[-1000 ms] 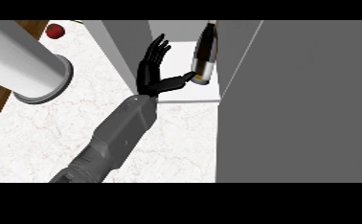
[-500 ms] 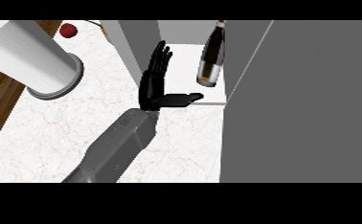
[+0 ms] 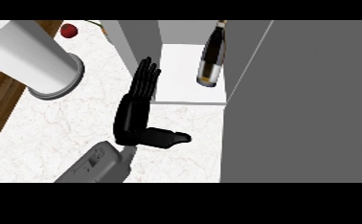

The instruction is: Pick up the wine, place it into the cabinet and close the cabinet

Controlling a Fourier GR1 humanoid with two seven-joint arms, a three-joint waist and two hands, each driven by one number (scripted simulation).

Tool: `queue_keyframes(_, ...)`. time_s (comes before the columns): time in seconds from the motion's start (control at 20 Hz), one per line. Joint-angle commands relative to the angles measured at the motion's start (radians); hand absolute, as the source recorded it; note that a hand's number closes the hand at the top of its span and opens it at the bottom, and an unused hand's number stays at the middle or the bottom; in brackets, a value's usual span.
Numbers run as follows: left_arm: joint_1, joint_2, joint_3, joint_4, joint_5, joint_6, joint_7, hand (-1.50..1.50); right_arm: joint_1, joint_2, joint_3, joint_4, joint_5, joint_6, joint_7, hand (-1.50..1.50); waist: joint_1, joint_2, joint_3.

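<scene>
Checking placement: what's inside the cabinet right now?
A wine bottle stands on the cabinet's white shelf, apart from the open hand. The grey door hides whatever lies further right.

Pale marbled stone on the counter (image 3: pixel 63 122), smooth and matt, finely veined. Glossy dark glass on the wine bottle (image 3: pixel 212 55), with a shiny metallic band near its base. Matt black plastic on the hand (image 3: pixel 138 108). Brown wood grain at 9 o'clock. Flat matt grey on the cabinet (image 3: pixel 297 98).
</scene>
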State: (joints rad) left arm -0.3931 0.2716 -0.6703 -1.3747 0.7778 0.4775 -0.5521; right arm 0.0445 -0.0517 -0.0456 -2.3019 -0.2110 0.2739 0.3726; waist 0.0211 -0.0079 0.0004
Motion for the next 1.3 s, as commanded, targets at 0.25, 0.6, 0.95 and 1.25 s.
queue_keyframes(0.25,0.215,0.110,-0.024,-0.466,-0.116,0.130,0.153,-1.50,-0.007,0.001,0.053,0.010,0.046,0.019,-0.014,-1.50,-0.016,0.006,0.000)
queue_keyframes(0.6,0.371,0.199,-0.003,-0.568,-0.145,0.144,0.119,-1.50,-0.003,-0.150,0.087,-0.012,-0.008,0.197,0.053,1.50,-0.005,0.004,-0.001)
queue_keyframes(0.95,0.559,0.327,0.095,-0.762,-0.137,0.153,0.121,-1.50,0.145,-0.155,0.216,-0.173,-0.162,0.231,0.181,1.50,-0.013,0.003,-0.001)
queue_keyframes(1.25,0.809,0.404,0.252,-0.814,-0.030,-0.026,-0.007,-1.50,0.143,-0.086,0.415,-0.228,-0.089,0.169,0.247,1.50,-0.002,0.000,-0.003)
